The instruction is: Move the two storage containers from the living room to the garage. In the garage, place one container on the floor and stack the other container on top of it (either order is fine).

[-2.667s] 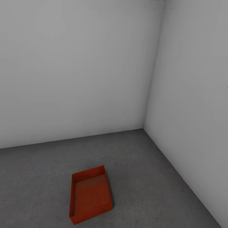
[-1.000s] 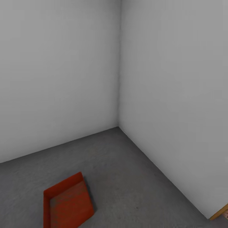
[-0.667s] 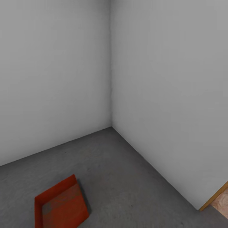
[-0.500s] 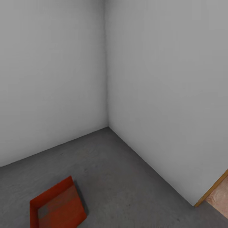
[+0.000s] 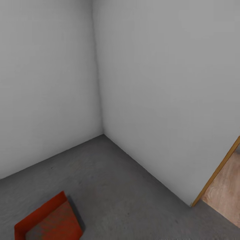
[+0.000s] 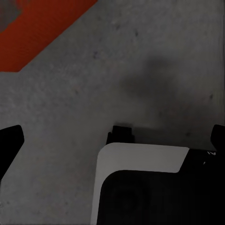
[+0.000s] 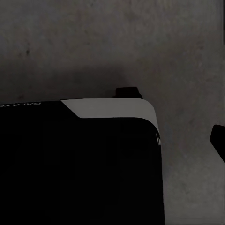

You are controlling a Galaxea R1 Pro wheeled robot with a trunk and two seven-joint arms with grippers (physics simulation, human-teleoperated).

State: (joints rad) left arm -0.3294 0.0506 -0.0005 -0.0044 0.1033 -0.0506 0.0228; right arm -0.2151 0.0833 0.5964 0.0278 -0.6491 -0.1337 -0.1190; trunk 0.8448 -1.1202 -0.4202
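One orange-red storage container rests open side up on the garage's dark grey floor, at the lower left of the head view and partly cut off by the frame. A corner of the same container shows in the left wrist view. My left gripper hangs open over bare floor with nothing in it, its black fingertips far apart. My right gripper is open too; one fingertip shows at the frame's edge, and the other is lost against my dark base.
Two plain white walls meet in a corner ahead. A light-wood door frame stands at the right, with light wood floor beyond it. My white-and-black base lies under both wrist cameras.
The head view has swung to the right, so the container and the wall corner slid left in the picture and the door frame came into sight. The container itself has not moved.
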